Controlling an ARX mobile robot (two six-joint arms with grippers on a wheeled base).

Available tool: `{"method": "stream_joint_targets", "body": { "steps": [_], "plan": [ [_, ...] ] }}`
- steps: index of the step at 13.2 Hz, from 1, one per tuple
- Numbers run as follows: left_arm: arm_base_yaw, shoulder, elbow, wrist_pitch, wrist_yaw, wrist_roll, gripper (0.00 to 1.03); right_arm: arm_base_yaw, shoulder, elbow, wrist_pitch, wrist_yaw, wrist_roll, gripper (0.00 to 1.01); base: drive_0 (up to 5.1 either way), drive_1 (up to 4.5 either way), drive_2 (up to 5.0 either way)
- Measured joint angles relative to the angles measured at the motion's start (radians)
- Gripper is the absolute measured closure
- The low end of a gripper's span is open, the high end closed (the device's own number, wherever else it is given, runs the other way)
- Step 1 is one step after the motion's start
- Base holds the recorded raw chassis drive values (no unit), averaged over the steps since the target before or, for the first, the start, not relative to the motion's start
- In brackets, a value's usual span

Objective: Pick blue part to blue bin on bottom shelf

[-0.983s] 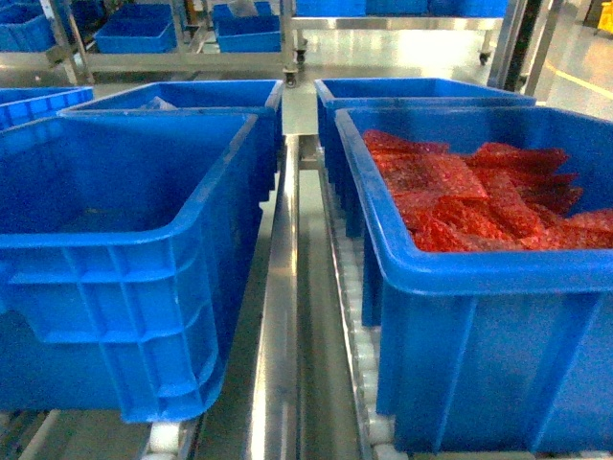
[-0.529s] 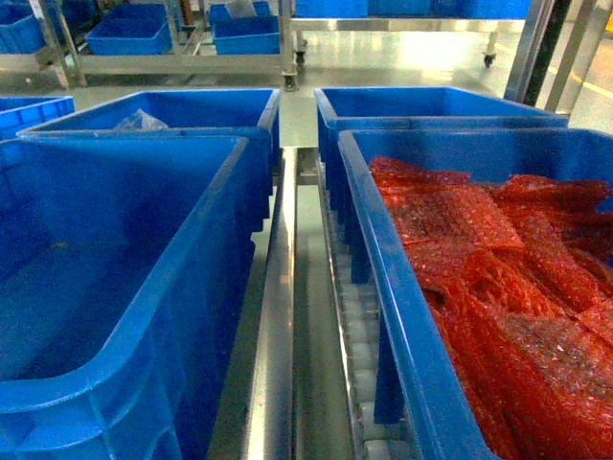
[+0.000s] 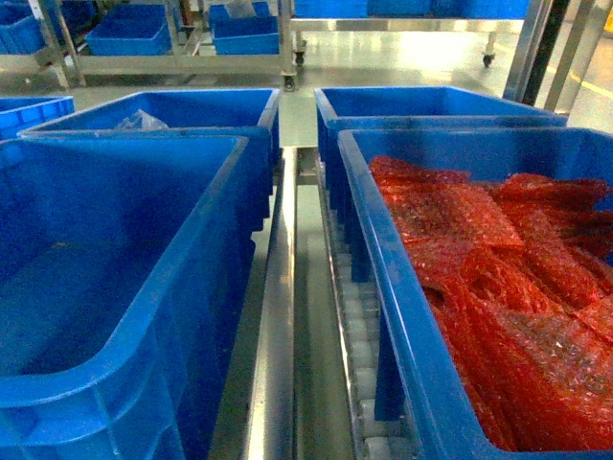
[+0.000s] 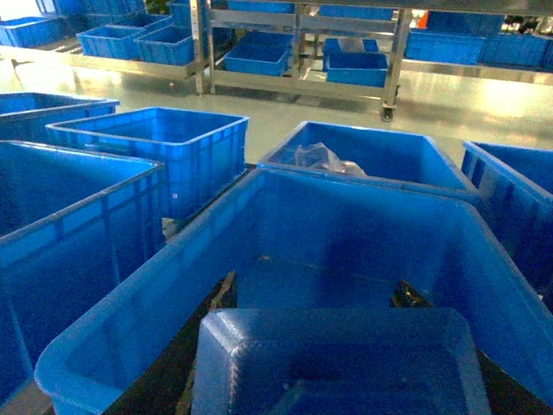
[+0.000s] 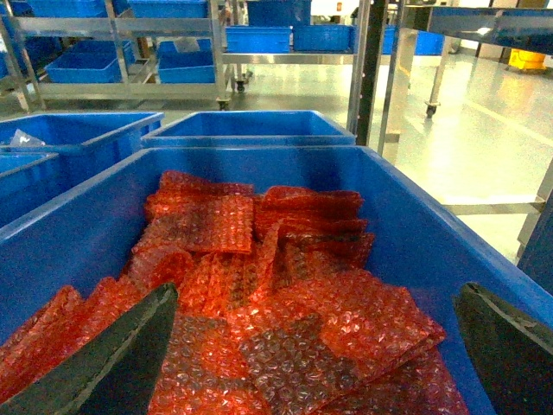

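Note:
In the left wrist view the blue part [image 4: 337,363], a dark-blue block with rounded corners, fills the bottom of the frame. My left gripper [image 4: 316,290] is shut on it, and a dark finger [image 4: 220,298] shows on either side. Below it lies the inside of the blue bin [image 4: 138,311], which holds nothing else that I can see. From the head the same blue bin [image 3: 206,249] stands at the left on the bottom shelf, beside its steel rail [image 3: 278,316] and white rollers [image 3: 359,335]. My right gripper [image 5: 307,346] is open above red bubble wrap. Neither gripper shows in the head view.
The like crate with red bubble wrap [image 3: 383,287] stands to the right of the rail. Two more blue bins sit behind: the left one [image 3: 192,105] holds a clear plastic bag [image 3: 139,120], the right one [image 3: 421,101] looks bare. Racks with bins stand across the floor.
The head view closed in on the bins and looked down more steeply between the first two frames. Since then it has held almost still.

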Motion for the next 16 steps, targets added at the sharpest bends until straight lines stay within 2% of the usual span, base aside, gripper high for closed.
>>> {"method": "stream_joint_targets", "body": {
  "steps": [16],
  "plan": [
    [0.000, 0.000, 0.000, 0.000, 0.000, 0.000, 0.60, 0.000, 0.000, 0.000, 0.000, 0.000, 0.000, 0.03, 0.0, 0.00, 0.0]
  ]
}}
